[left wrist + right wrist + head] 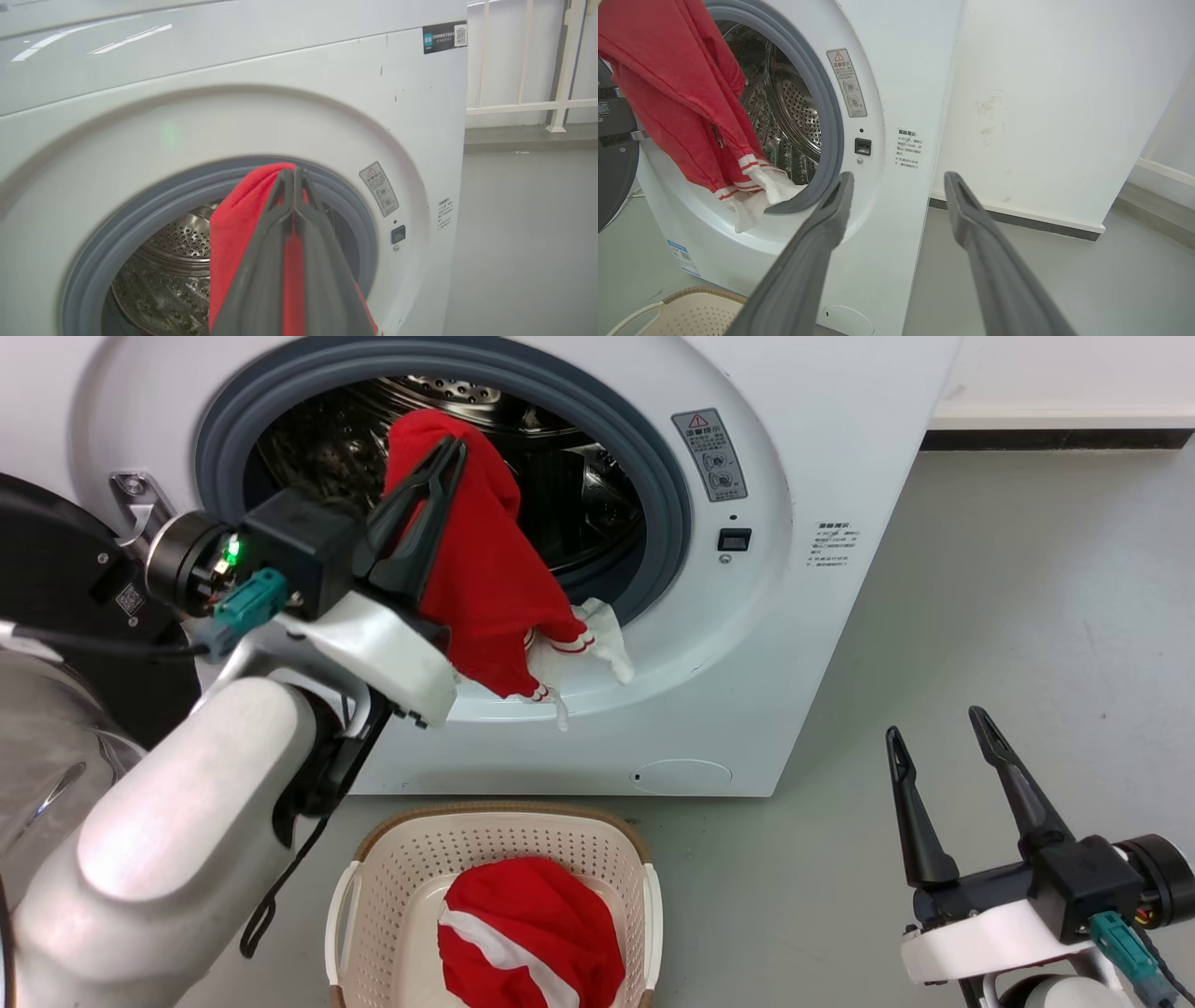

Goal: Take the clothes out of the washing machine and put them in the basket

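Soft red cloth (485,579) at the big white washing machine's (822,429) mouth
Grey floor (1027,616), white wall (1041,93): the raised left gripper (455,446) pinched the cloth above the cream plastic basket (504,810); the right gripper (935,722) hung low, fingers spread.

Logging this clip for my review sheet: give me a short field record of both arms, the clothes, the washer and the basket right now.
left end effector: shut on red garment, raised at the washing machine opening
right end effector: open, empty, low on the right above the floor
red garment: hangs from the left end effector, white-trimmed end resting on the grey ring
washing machine: door open
basket: on the floor under the opening, holding a second red-and-white garment
stage: one piece in the basket, one not yet there
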Tool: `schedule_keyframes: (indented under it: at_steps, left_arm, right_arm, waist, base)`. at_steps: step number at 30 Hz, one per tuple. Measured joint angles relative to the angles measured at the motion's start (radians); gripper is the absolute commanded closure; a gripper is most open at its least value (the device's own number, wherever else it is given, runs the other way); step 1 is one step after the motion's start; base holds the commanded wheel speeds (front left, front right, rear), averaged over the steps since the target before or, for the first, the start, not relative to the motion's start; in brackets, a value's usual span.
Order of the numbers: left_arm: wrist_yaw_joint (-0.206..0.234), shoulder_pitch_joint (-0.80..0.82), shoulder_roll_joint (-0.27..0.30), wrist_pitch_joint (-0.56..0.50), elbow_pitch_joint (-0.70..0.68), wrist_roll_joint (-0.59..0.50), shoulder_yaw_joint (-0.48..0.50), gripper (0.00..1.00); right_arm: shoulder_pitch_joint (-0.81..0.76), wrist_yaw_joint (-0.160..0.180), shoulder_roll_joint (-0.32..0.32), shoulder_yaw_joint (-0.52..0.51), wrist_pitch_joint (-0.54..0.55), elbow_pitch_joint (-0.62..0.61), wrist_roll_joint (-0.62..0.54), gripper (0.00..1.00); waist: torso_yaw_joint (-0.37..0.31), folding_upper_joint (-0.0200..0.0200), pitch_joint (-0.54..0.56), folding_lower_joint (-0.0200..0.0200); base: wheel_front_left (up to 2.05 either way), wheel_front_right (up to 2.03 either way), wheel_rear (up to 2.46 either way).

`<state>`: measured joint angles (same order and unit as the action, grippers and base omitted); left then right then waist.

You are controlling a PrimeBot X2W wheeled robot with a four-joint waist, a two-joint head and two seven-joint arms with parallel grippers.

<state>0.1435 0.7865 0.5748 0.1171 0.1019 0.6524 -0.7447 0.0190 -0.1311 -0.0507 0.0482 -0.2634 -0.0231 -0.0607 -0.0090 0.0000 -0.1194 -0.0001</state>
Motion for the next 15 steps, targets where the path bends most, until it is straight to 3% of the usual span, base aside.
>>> schedule_keyframes:
  at_steps: [7, 15]
  left_arm:
    - [0.075, -0.091, 0.058, -0.018, -0.173, -0.015, 0.0, 1.0]
    - [0.118, -0.228, 0.08, -0.03, -0.242, 0.0, -0.039, 1.0]
  right_arm:
    - [-0.005, 0.0, 0.0, -0.004, 0.0, 0.002, 0.006, 0.0]
    - [-0.006, 0.0, 0.0, -0.004, 0.0, 0.002, 0.007, 0.0]
  waist:
    - [0.002, 0.0, 0.003, 0.0]
    - [0.008, 0.0, -0.012, 0.0]
  base:
    - [0.0, 0.0, 0.0]
    - [0.0, 0.0, 0.0]
